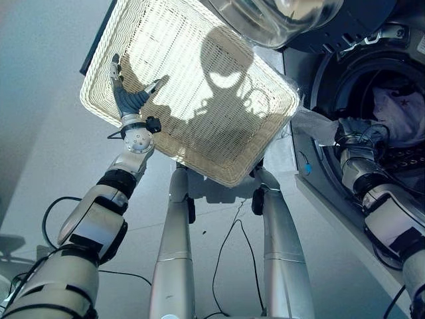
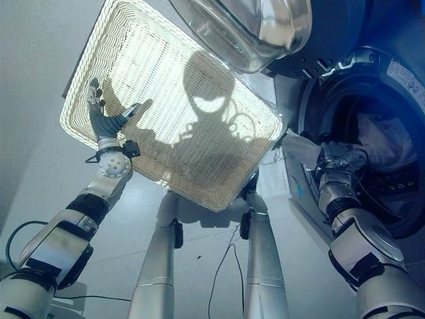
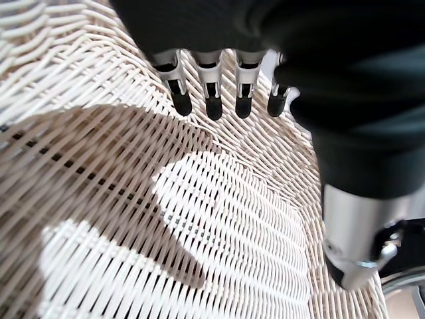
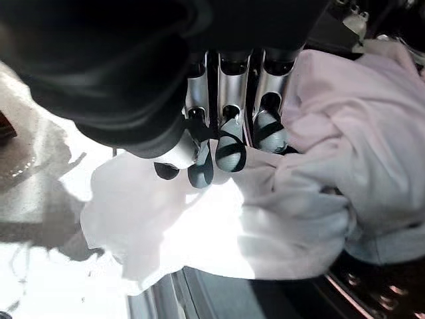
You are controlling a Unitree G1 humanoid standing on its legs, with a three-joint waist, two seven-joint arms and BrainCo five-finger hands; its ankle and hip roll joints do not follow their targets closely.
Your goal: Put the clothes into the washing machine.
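A white wicker basket stands before me with nothing lying in it. My left hand hovers over its left side, open, with straight fingers above the weave. My right hand is at the mouth of the washing machine on the right. Its fingers are curled into a white garment, which hangs over the lower rim of the opening. More pale clothes lie inside the drum.
The machine's round glass door stands open above the basket's far right corner. The basket's right corner lies close to the machine's front. Pale floor stretches to the left.
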